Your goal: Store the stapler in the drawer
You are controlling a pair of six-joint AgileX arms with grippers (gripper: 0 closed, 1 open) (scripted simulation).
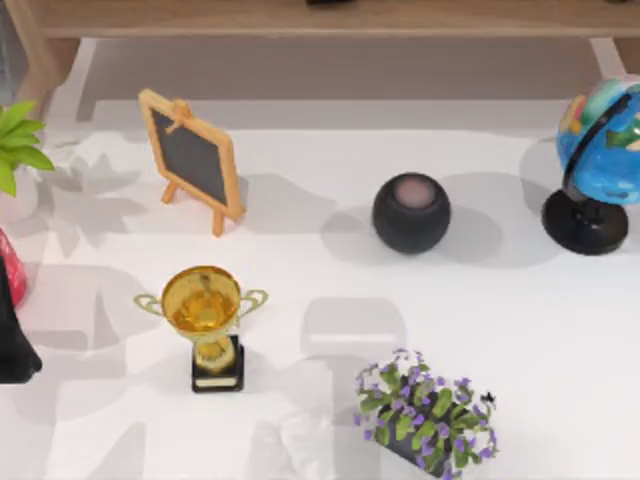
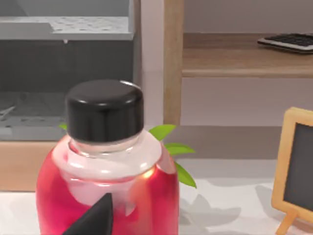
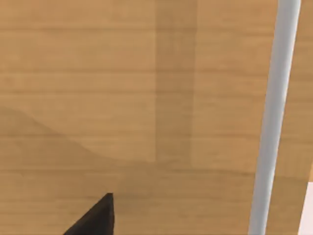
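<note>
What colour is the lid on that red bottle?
Black: the cap on the red bottle shows best in the left wrist view.

The white table is bright, lit from above. Soft grey shadows lie on it. The dark round speaker throws blurry shadows toward 3 o'clock and 9 o'clock, so light comes from more than one side. The small chalkboard has a shadow toward 3 o'clock. The gold trophy shines with little bright spots.

In the left wrist view the red bottle looks glossy, and its black cap has a thin white glint at 1 o'clock.

In the right wrist view the wood panel is evenly lit, with a faint darker shadow across its lower part.
</note>
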